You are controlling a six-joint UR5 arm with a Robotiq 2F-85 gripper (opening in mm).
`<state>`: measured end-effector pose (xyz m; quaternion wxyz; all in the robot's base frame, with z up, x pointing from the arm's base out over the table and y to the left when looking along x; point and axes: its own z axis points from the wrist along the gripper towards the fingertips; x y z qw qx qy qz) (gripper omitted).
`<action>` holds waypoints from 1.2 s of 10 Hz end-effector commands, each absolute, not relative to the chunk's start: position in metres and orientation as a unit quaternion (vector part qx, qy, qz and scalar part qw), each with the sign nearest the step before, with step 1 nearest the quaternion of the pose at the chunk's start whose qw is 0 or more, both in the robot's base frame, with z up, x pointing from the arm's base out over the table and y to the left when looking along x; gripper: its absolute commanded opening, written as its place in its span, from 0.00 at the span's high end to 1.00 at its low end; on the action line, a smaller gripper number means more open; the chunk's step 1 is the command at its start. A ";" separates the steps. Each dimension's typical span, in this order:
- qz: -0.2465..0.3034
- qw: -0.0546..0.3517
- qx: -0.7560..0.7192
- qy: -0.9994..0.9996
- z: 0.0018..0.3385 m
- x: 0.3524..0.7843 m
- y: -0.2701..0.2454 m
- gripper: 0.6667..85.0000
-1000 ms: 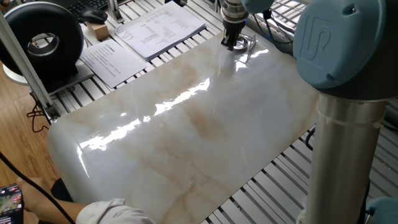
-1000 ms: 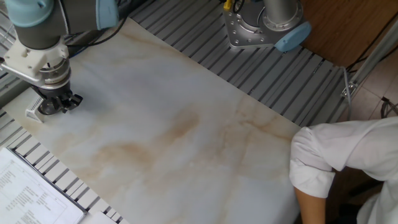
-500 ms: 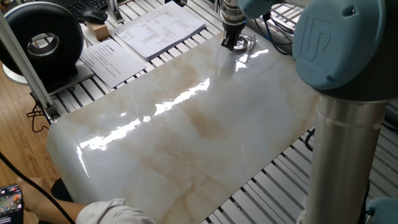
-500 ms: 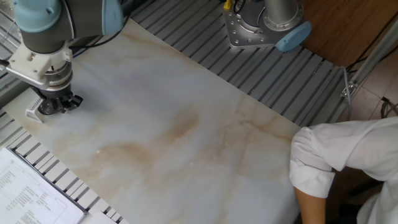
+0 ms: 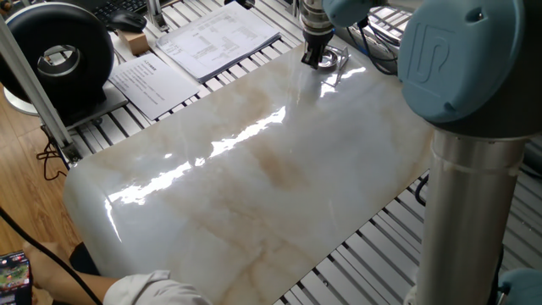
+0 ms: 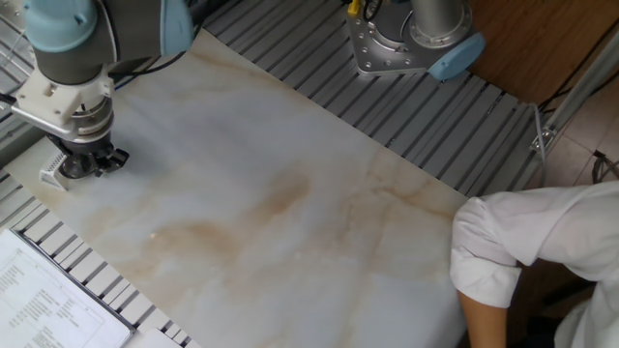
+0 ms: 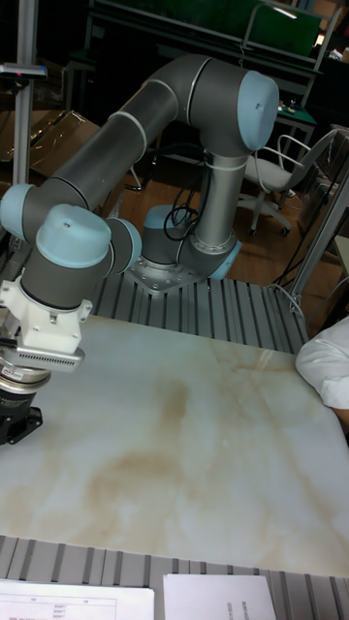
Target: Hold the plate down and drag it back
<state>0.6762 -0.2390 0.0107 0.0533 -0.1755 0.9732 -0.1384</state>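
Note:
The plate (image 5: 340,60) is a small shiny metal dish at the far corner of the marble slab (image 5: 254,169), and only part of its rim shows beside the tool. My gripper (image 5: 317,59) stands upright over it, with its dark fingertips partly apart and low at the dish. In the other fixed view the gripper (image 6: 85,162) sits at the slab's left corner and covers the plate. The tall fixed view shows the gripper (image 7: 15,424) at the left edge, low on the slab, with the plate hidden under it.
Printed papers (image 5: 216,38) and a black round device (image 5: 55,55) lie beyond the slab on the slatted table. A small white ridged piece (image 6: 52,175) sits next to the gripper. A person's white sleeve (image 6: 522,251) reaches the slab's near edge. The robot base (image 6: 411,39) stands behind.
The wrist shifted slightly along the slab's corner between one second ago and half a second ago. Since then nothing has visibly moved.

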 end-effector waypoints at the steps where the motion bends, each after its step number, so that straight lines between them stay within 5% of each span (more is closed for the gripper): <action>1: -0.136 0.057 -0.172 0.974 0.009 0.675 -0.239 0.70; 9: -0.136 0.064 -0.184 0.971 0.009 0.676 -0.247 0.75; 11: -0.128 0.066 -0.183 0.972 0.009 0.677 -0.242 1.00; 12: -0.125 0.067 -0.183 0.973 0.009 0.677 -0.239 1.00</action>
